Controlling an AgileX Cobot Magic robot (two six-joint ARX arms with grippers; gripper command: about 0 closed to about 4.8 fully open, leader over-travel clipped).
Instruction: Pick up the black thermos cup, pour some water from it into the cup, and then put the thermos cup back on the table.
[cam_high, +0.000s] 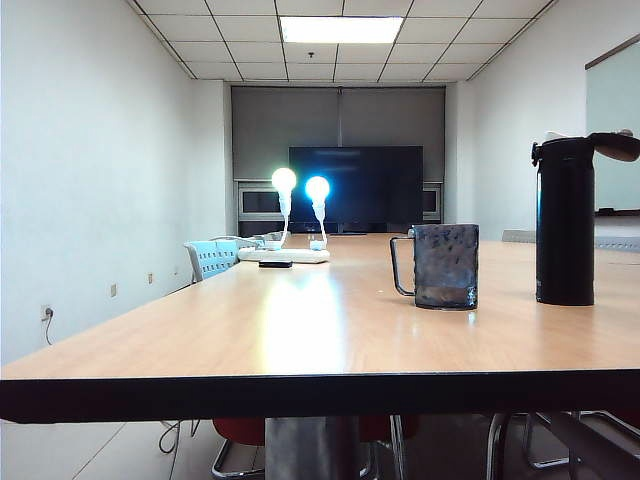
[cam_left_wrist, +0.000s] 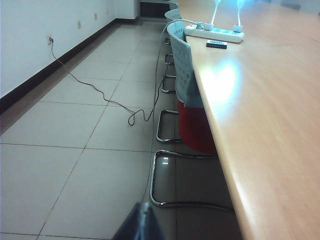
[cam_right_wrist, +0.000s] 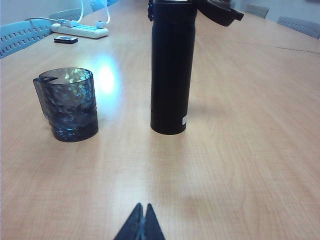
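Note:
The black thermos cup stands upright on the table at the right, its flip lid hinged open. The thermos cup also stands ahead of my right gripper, well apart from it. Left of it stands the cup, a grey dimpled mug with a thin loop handle; the cup looks empty. My right gripper is shut with nothing between its fingers, hovering over bare tabletop. My left gripper is nearly shut, off the table's side above the floor. Neither gripper shows in the exterior view.
A white power strip with two lit lamps and a small black device lie far back on the table. Chairs line the table's left side. A cable runs across the tiled floor.

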